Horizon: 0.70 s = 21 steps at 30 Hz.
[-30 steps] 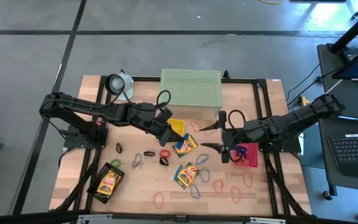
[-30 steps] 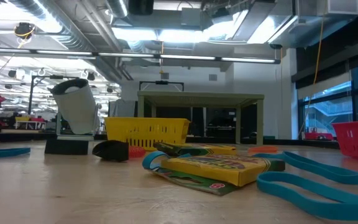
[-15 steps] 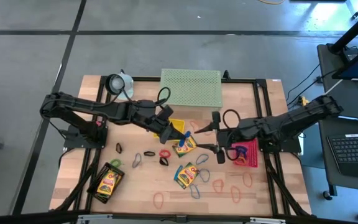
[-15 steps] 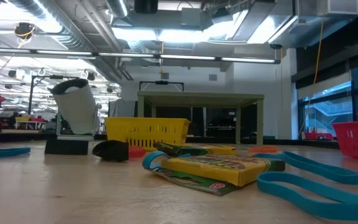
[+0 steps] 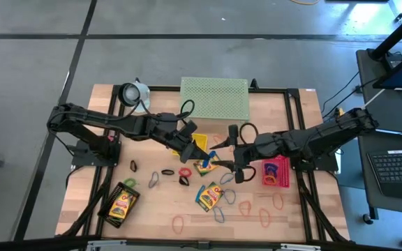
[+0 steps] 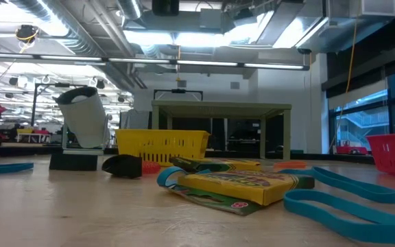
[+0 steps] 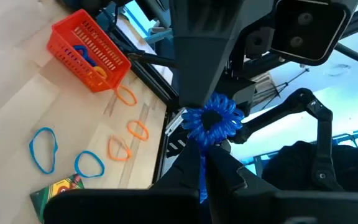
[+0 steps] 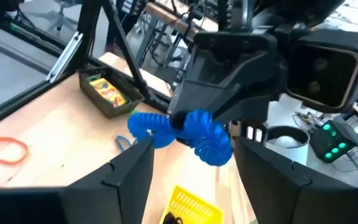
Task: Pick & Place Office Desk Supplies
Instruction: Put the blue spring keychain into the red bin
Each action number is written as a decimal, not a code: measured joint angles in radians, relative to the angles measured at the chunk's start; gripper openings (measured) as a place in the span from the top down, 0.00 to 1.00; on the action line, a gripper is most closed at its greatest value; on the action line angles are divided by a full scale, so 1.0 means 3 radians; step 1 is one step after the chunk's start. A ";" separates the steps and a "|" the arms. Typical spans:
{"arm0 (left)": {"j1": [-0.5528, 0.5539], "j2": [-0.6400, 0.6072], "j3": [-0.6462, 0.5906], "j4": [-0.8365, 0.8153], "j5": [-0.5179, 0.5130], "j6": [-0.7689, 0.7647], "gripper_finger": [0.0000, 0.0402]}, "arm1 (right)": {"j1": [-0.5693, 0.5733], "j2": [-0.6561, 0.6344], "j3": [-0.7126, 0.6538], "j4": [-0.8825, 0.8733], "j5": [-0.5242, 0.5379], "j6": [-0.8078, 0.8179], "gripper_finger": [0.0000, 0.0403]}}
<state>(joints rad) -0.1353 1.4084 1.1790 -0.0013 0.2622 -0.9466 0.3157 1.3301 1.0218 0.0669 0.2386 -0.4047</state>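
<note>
My left gripper (image 5: 201,148) is shut on a blue coiled band (image 5: 209,153) and holds it in the air over a crayon box by the yellow tray (image 5: 195,141). My right gripper (image 5: 227,150) stands open just to the right of it. In the right wrist view its two fingers (image 8: 126,174) stand on either side of the coil (image 8: 179,134), short of it. Crayon boxes (image 5: 206,165) (image 5: 210,196), coloured loops (image 5: 219,213) and a black clip (image 5: 184,180) lie flat on the table. Neither gripper shows in the low view. My left gripper pinches the blue coil near its middle (image 8: 180,124) between its two fingertips. The fingers come nearly level from the table's left. The coil lies across them, bulging out on both sides (image 7: 212,120), and is lifted clear of the table.
The pale green mesh shelf (image 5: 213,100) stands at the far edge. A pink tray (image 5: 276,172) sits under the right arm, and a black tray with a crayon box (image 5: 122,203) is near left. Orange loops (image 5: 179,224) lie scattered along the near side.
My right gripper has moved toward the table's left, up to my left gripper and the blue coil, staying open. My left gripper has kept its place with the coil held up.
</note>
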 joint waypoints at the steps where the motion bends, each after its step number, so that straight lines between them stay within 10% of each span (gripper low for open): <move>1: -0.0001 0.0000 0.0000 0.0010 0.0002 0.0002 1.00 | 0.0003 0.0004 0.0001 -0.0001 -0.0001 0.0009 0.46; 14: -0.0005 -0.0001 0.0000 0.0016 0.0075 0.0025 1.00 | 0.0022 0.0004 0.0001 -0.0017 0.0025 -0.0001 0.95; 21: -0.0005 -0.0001 0.0000 0.0016 0.0056 0.0025 1.00 | 0.0068 0.0004 0.0001 -0.0013 0.0183 0.0098 0.98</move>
<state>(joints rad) -0.1368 1.4082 1.1790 0.0036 0.2790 -0.9390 0.3362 1.3312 1.0222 0.0630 0.2935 -0.3752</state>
